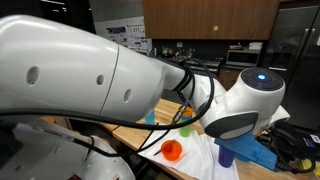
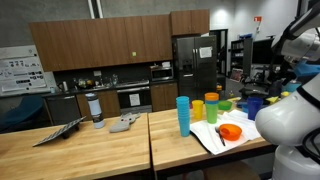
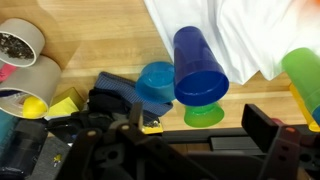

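Looking down from the wrist, the pincer (image 3: 198,140) has its dark fingers wide apart, released, grasping nothing.

Far left of the pincer, two round containers (image 3: 22,48) lie on the wooden table (image 3: 100,40). The frame edge cuts them off, and the speckled marks inside the upper container are too blurred to read. Closer in, still left of the pincer, a bundle of dark fabric (image 3: 110,105) covers part of a yellow object. Just left of the gap between the fingers is a light blue cup (image 3: 155,85).

Straight ahead of the pincer, centred on the gap and clear of both fingers, is the dark blue cup (image 3: 198,65). It overlaps a bright green piece (image 3: 205,116) that lies nearer the pincer. The dark blue cup stands upright.

Beyond the pincer and to its right, a white cloth (image 3: 245,30) lies on the table. At the far right, a green cup (image 3: 303,75) is cut off by the frame.

In an exterior view, wall posters (image 2: 15,68) carry text too small to read. A stack of blue cups (image 2: 183,115) stands beside an orange bowl (image 2: 231,131).

In an exterior view, the white robot arm (image 1: 80,70) fills the left side and hides most of the table.
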You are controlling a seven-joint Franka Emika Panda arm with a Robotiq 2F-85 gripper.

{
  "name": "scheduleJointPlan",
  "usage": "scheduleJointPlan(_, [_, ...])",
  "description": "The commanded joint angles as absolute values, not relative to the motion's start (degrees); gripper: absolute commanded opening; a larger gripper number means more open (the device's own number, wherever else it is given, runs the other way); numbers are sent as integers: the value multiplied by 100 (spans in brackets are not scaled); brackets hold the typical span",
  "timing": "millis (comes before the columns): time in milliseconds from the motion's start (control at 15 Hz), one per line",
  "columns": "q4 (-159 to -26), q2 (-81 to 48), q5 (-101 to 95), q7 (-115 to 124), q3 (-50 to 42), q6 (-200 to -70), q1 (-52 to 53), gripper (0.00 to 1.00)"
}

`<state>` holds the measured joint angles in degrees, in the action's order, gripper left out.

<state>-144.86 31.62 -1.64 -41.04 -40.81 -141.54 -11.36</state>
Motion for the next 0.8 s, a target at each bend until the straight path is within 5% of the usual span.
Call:
scheduleJointPlan(0, [-14483, 3131, -87, -4156, -4007, -14146, -1211, 100])
scheduleJointPlan(733, [-13957, 2747, 398, -4445, -4603, -13730, -870, 100])
